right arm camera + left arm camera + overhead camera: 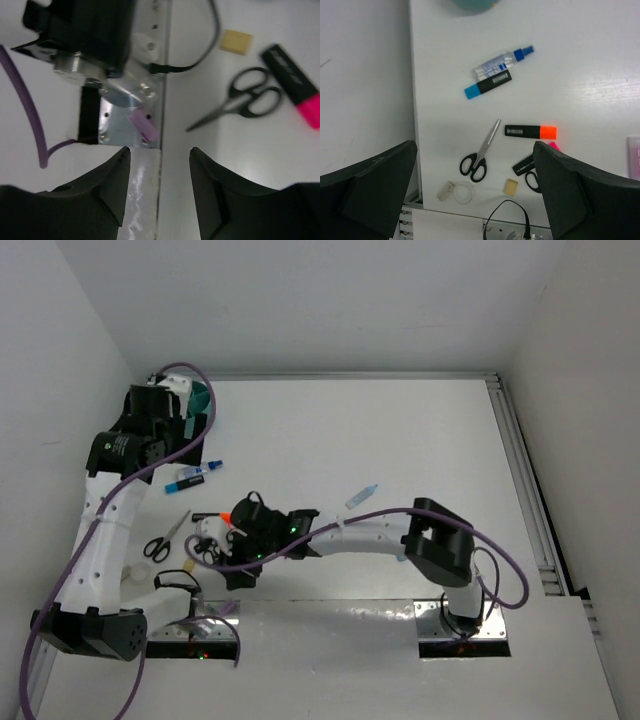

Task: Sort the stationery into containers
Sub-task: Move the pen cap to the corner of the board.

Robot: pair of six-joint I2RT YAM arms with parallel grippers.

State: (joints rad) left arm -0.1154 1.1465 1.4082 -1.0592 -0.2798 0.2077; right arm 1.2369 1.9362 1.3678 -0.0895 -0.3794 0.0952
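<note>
Just beyond right pincer (159, 152) lies tan eraser (142, 125).

- Top view: bright, even overhead light; soft shadows under the arms on the white table (400, 440).
- Left wrist view: centre sharp; left gripper's fingers (370, 190) dark and blurred.
- Right wrist view: soft focus throughout; sheen on the metal plate (117, 112).

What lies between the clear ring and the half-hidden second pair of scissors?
A small tan eraser lies between the clear ring and the half-hidden scissors, touching neither; the left wrist view shows it.
</note>
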